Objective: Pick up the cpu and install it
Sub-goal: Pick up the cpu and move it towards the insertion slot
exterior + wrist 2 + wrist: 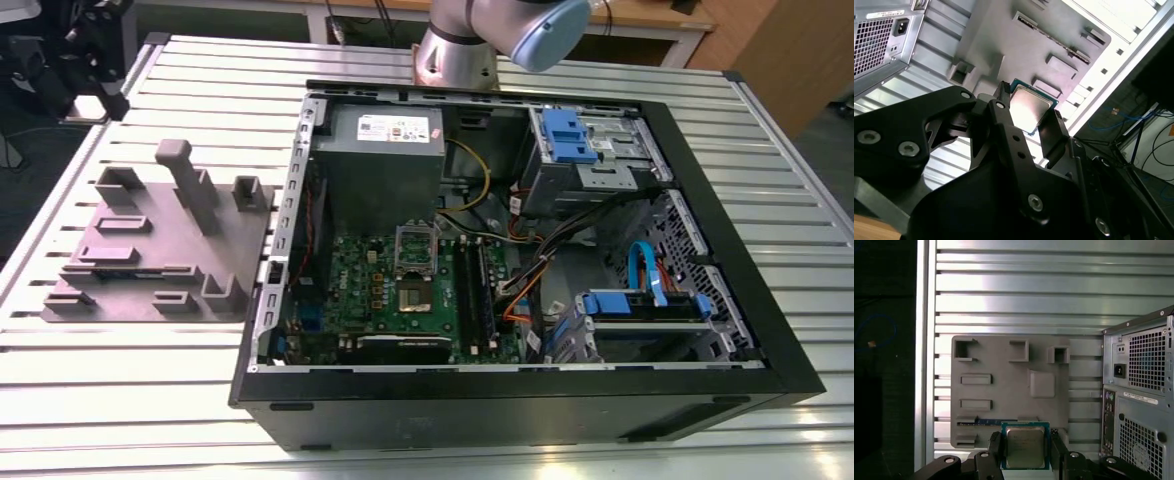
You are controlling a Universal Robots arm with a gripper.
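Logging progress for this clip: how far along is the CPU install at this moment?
Done: pickup. The black hand grips the small square silver-topped CPU chip, held off the grey moulded holder tray. Left: it is not yet seated in the green motherboard's socket inside the black computer case.

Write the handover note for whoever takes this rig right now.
Gripper: shut on the cpu, with a finger on each of two opposite edges.
Cpu: held in the air over the grey fixture plate, beside the computer case, metal top facing both wrist cameras.
Done: the cpu is picked up and off the plate.
Left: the install. The cpu is not yet at the motherboard socket inside the open case.
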